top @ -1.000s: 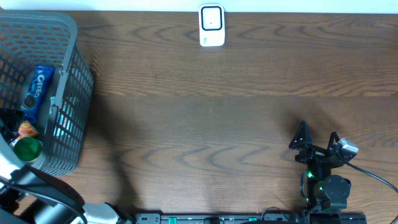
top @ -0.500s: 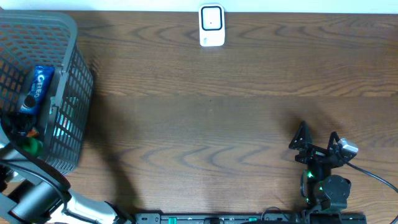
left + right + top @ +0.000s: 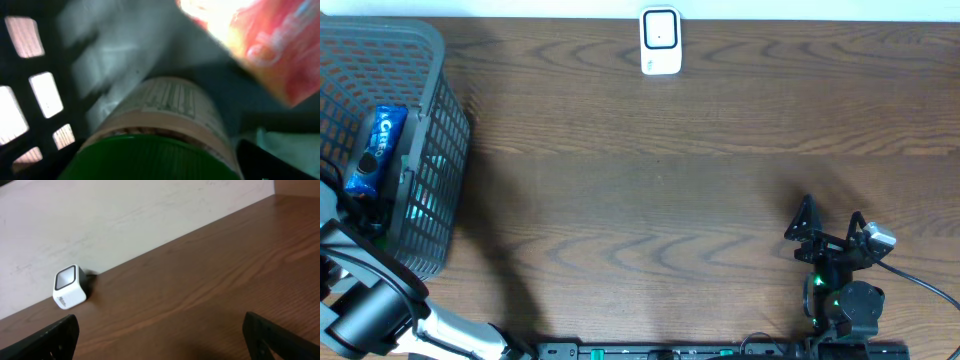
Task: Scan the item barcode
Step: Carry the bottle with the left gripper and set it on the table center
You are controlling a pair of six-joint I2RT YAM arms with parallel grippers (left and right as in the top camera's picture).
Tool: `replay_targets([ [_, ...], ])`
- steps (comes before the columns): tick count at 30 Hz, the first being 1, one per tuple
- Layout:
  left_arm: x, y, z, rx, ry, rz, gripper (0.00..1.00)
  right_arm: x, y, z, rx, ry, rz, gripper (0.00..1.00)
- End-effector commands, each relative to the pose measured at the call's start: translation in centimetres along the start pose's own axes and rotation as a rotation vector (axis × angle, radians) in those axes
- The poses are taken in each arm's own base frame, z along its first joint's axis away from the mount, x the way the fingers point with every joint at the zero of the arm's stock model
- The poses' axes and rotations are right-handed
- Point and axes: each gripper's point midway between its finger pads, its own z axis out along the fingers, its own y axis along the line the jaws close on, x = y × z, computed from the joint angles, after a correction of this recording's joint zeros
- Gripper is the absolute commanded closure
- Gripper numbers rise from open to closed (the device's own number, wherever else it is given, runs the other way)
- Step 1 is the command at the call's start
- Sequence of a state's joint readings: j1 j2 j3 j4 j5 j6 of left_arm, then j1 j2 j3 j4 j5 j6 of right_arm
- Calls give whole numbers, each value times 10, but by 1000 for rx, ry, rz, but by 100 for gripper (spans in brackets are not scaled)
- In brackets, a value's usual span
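Desk [image 3: 670, 200]: barcode scanner [image 3: 660, 42] far, nothing scanned. Left tool [image 3: 362, 208], opening indeterminate, sits over green-lidded jar [image 3: 160, 130] in basket [image 3: 430, 150]; right tool [image 3: 832, 222] spread, idle.

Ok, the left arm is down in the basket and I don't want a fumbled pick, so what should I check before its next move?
1. The left hand lined up on the green-lidded jar: ok, the lid sits right under it.
2. Grip on the jar: cannot tell, the wrist view is blurred.
3. The red packet clear of the jar: cannot tell, it lies close beside it.
4. Barcode found: cannot tell, the jar's print is unreadable.
5. The scanner in place: ok, upright at the far edge of the table.
6. The right hand out of the way: ok, open and empty.
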State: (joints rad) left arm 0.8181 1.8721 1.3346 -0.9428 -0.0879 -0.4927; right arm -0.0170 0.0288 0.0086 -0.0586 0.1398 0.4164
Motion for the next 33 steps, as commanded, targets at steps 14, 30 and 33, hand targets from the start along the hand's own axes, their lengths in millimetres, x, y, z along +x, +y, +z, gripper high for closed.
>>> replay_targets([
  [14, -26, -1, -105, 161, -234, -5, 35, 2, 0, 0, 2, 2, -11, 1],
  [30, 133, -72, -384, 1110, -658, 388, 35, 2, 0, 0, 1, 2, -11, 1],
  [33, 190, -91, -388, 1177, -553, 511, 35, 2, 0, 0, 2, 2, -11, 1],
])
